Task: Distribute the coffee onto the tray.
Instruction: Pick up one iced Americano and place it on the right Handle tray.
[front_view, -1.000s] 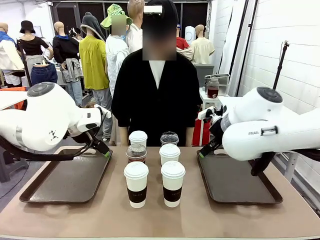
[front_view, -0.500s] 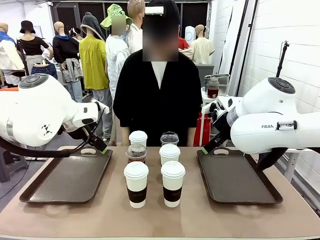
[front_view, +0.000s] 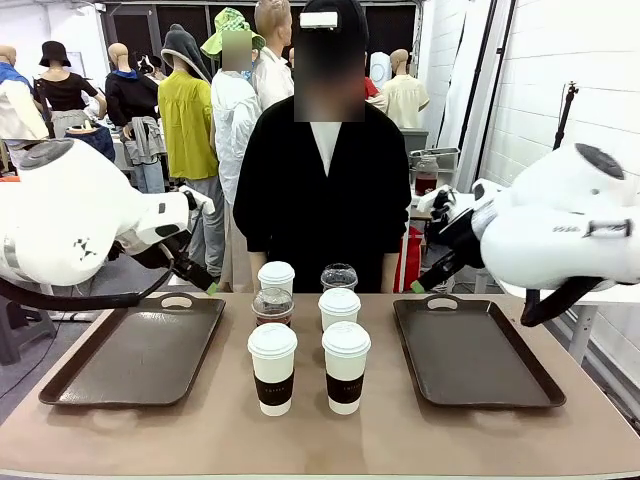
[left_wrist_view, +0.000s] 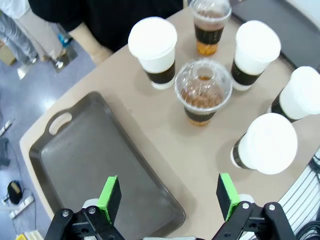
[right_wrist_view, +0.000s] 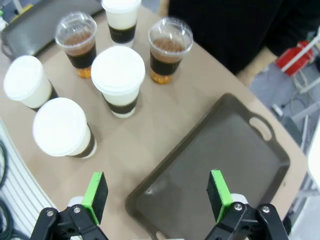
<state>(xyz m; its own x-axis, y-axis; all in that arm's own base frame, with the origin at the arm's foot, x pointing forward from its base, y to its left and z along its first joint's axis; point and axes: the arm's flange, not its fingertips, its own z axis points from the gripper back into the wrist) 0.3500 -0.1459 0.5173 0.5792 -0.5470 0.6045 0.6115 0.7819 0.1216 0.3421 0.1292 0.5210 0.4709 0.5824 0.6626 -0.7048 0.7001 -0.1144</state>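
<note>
front: sleeve print (front_view: 272, 387) way too tiny to read | far clear cup (front_view: 339, 273) half hidden behind a white cup (front_view: 339, 305) | left wrist: rightmost white cup (left_wrist_view: 301, 97) clipped by the picture edge | right wrist: top white cup (right_wrist_view: 121, 17) chopped off up top

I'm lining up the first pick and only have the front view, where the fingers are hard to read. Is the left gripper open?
Observer: Yes. In the left wrist view the left gripper has its green pads wide apart, with nothing between them.
Operator: And the right one?
Observer: The right gripper is open and empty too, by its own wrist view.
Operator: The rear clear cup is half hidden for me. What's in it?
Observer: The right wrist view shows that clear cup holding brown drink under its dome lid.
</note>
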